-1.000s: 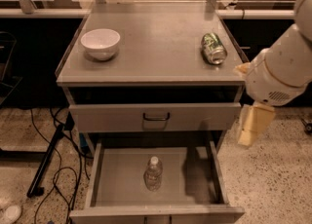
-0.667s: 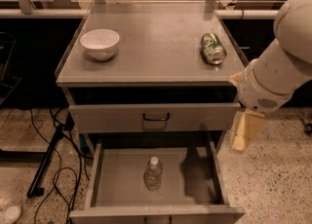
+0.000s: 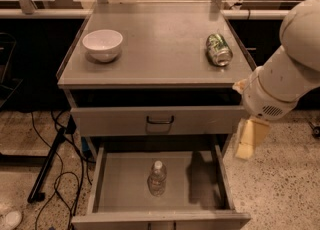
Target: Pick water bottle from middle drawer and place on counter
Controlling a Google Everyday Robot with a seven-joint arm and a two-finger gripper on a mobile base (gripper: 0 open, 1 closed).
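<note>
The water bottle [image 3: 157, 178] is small and clear with a white cap. It stands upright near the middle of the open middle drawer [image 3: 120, 184], a grey tray pulled out at the bottom of the view. The counter [image 3: 160, 44] is the flat grey cabinet top above it. My gripper [image 3: 249, 139] hangs off the white arm at the right, beside the cabinet's right edge. It is above and to the right of the drawer, well apart from the bottle, and holds nothing.
A white bowl [image 3: 102, 44] sits on the counter's left. A green-and-silver can [image 3: 218, 49] lies on its right side. A closed drawer front with a dark handle [image 3: 160, 120] is above the open drawer. Cables and a dark stand leg [image 3: 47, 169] lie on the floor at left.
The arm and gripper have moved a little to the left and down, closer to the cabinet's right side. The bottle, bowl and can have not moved.
</note>
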